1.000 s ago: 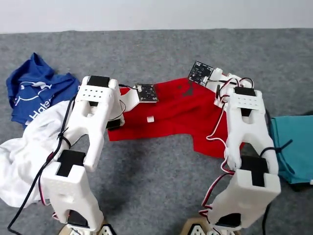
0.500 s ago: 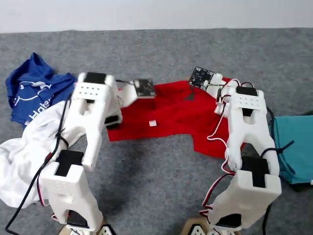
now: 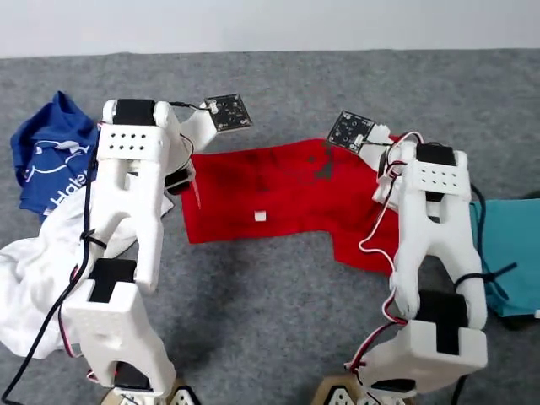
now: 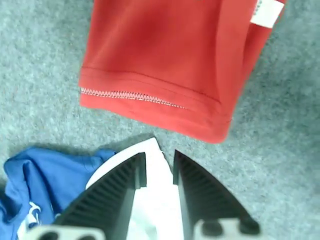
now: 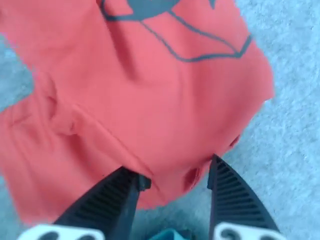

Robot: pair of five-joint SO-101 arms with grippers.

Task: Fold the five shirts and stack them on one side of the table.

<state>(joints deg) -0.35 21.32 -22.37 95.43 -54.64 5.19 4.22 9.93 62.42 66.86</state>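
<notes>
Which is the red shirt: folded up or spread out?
Spread out: the red shirt lies wide and flat across the grey table.

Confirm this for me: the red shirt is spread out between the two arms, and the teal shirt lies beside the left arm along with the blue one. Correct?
Not quite. The teal shirt lies beside the right arm, as the high view shows. The rest holds: the red shirt is spread out between the two arms, and the blue shirt is beside the left arm.
</notes>
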